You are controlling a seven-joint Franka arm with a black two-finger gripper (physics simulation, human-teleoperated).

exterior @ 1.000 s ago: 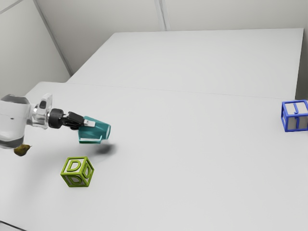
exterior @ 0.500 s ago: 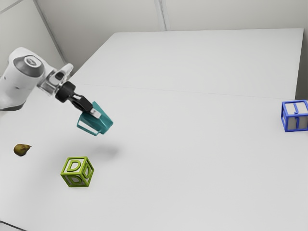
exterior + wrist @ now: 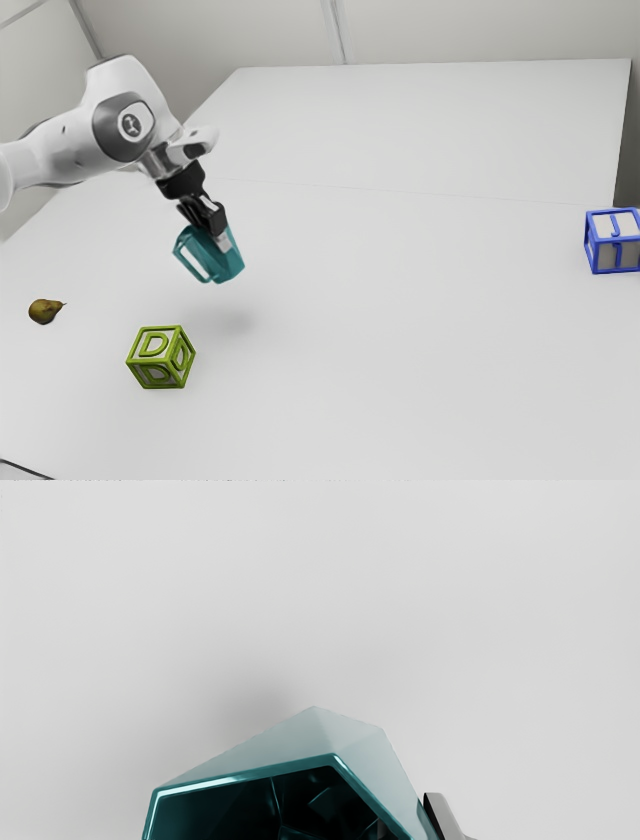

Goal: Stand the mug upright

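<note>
Holding the teal mug (image 3: pixel 227 267) in the gripper (image 3: pixel 223 240), grasped by the wall with one of the fingers (image 3: pixel 442 814) on the outside and, per wrist view, what looks like the other just inside the rim (image 3: pixel 210 783). Carrying it clear of the desk (image 3: pixel 420 350), above a soft shadow (image 3: pixel 232 322) on the surface. Over the part of the desk toward its edge on the exterior view's left, well apart from the far edge. Tilted, not plumb: mouth up and leaning to the exterior view's left, base down and toward the exterior view's right, with the handle (image 3: pixel 189 267) on the exterior view's left side. Looking at a slant into the open mouth from the wrist view. Reaching in from the exterior view's left with the white arm (image 3: pixel 65 150), bent downward at the hand. On the desk, nearer its front than the mug: green letter block (image 3: pixel 154 345). Toward the desk's edge on the exterior view's left: brown pear (image 3: pixel 43 312). Near the corner at the exterior view's right, where the desk's side edge meets the seam: blue letter block (image 3: pixel 613 253), well apart from mug and gripper.
</note>
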